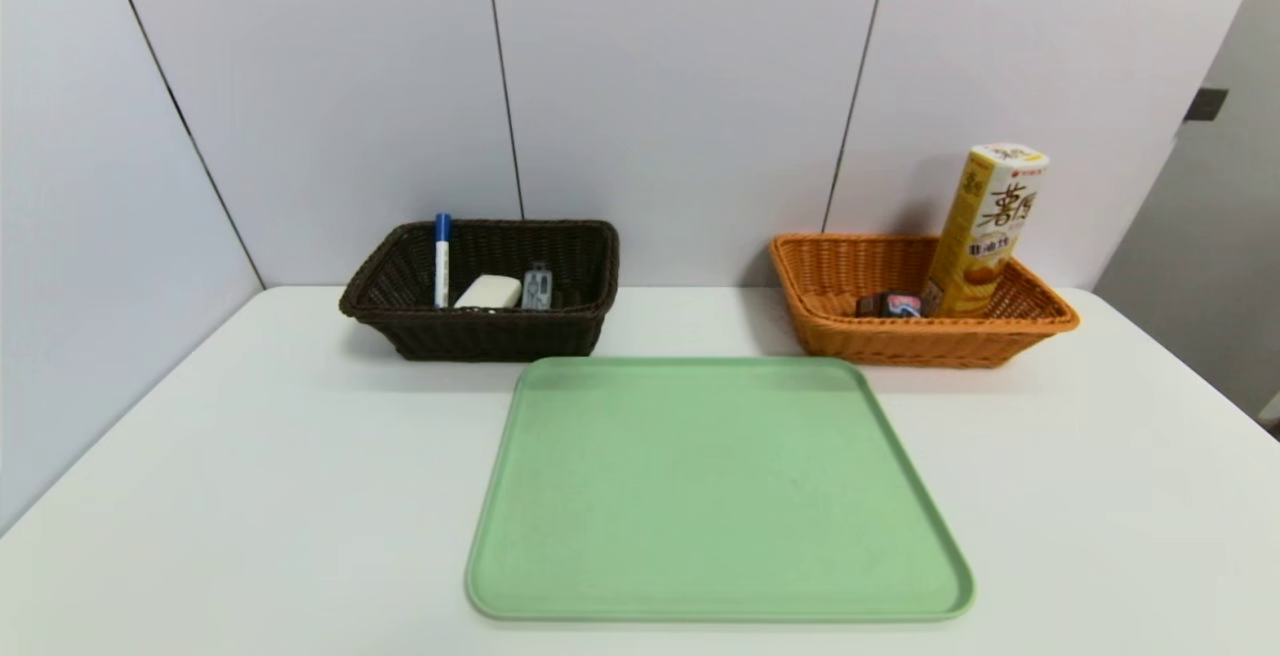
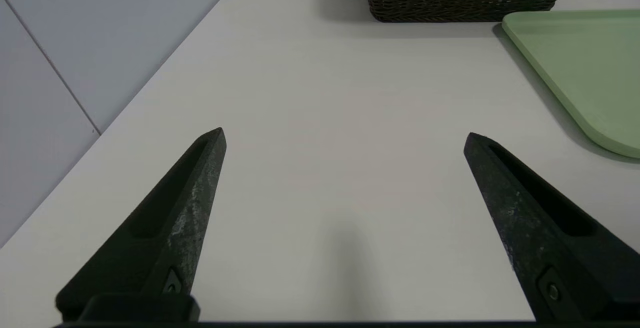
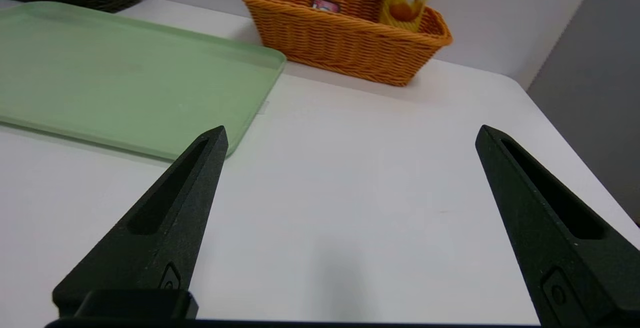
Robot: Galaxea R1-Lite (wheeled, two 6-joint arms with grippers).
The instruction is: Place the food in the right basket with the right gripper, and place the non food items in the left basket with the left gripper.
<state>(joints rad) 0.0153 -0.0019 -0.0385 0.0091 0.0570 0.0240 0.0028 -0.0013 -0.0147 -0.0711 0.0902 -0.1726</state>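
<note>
In the far right part of the table, we see the yellow carton standing in the right basket, its long axis steep but tilted, the top leaning toward the right and rising well above the rim. Beside its base, toward the basket's left, lies the small dark packet.

Near the table's far edge, left of centre, the left basket holds the marker, nearly upright, its blue cap pointing up above the rim. To its right we have the white block, then the grey case, whose long axis runs from the near side to the far side. Both baskets have their long sides along the table's far edge, behind the green tray.

Our left gripper hangs over the table's left part, fingers wide apart, holding and touching nothing. Our right gripper is over the table's right part, its fingers likewise wide apart and empty.
</note>
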